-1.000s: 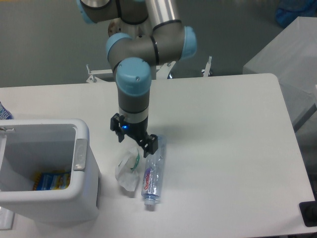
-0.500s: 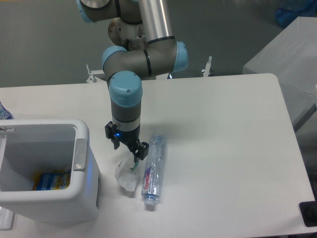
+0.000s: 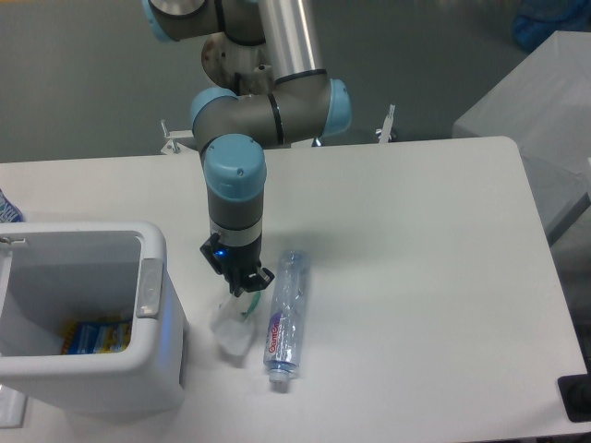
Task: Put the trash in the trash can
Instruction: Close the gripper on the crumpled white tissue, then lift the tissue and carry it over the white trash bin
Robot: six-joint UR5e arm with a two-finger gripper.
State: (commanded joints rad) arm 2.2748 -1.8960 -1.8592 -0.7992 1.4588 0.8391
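The crumpled white wrapper with green marks (image 3: 234, 325) lies on the white table just right of the trash can. My gripper (image 3: 239, 288) points straight down onto its top, and the fingers look drawn together on the wrapper's upper edge. The crushed clear bottle with a purple-and-white label (image 3: 284, 317) lies lengthwise just right of the wrapper, its cap toward the front edge, touched by nothing. The trash can (image 3: 152, 288), a large white bin with a grey tab on its right rim, stands at the front left, its opening facing up.
A blue-and-yellow packet (image 3: 91, 335) lies on the bin's floor. A blue-and-white object (image 3: 7, 210) shows at the table's left edge. A grey box (image 3: 545, 101) stands beyond the back right corner. Metal clamps (image 3: 388, 123) sit at the far edge.
The gripper has shifted left from between the wrapper and the bottle to over the wrapper, lowered onto it, and its fingers have narrowed from wide apart to together. The bottle has not moved.
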